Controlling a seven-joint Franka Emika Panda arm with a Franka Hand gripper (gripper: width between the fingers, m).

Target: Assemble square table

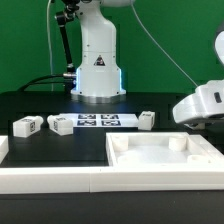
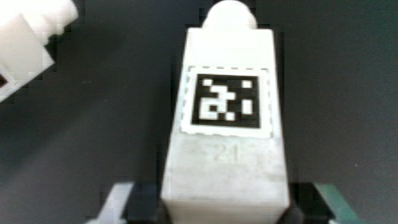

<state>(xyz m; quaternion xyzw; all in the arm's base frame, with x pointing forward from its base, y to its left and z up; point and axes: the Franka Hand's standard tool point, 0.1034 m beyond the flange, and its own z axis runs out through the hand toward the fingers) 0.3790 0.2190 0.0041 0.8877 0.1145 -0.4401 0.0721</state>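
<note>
In the wrist view a white block leg (image 2: 226,110) with a black-and-white tag lies lengthwise between my fingers, its rounded end pointing away. My gripper (image 2: 228,207) is shut on its near end, with a pad against each side. In the exterior view my gripper (image 1: 197,117) hangs at the right, just above the dark table; the held leg is mostly hidden there. The white square slab (image 1: 165,156) with a raised rim lies at the front right. Three loose tagged legs lie on the table: two at the left (image 1: 25,124) (image 1: 60,124) and one near the middle (image 1: 146,119).
The marker board (image 1: 98,121) lies flat in front of the robot base (image 1: 98,70). A long white rail (image 1: 60,180) runs along the front edge. A white part (image 2: 27,45) shows at the wrist view's edge; which one it is I cannot tell.
</note>
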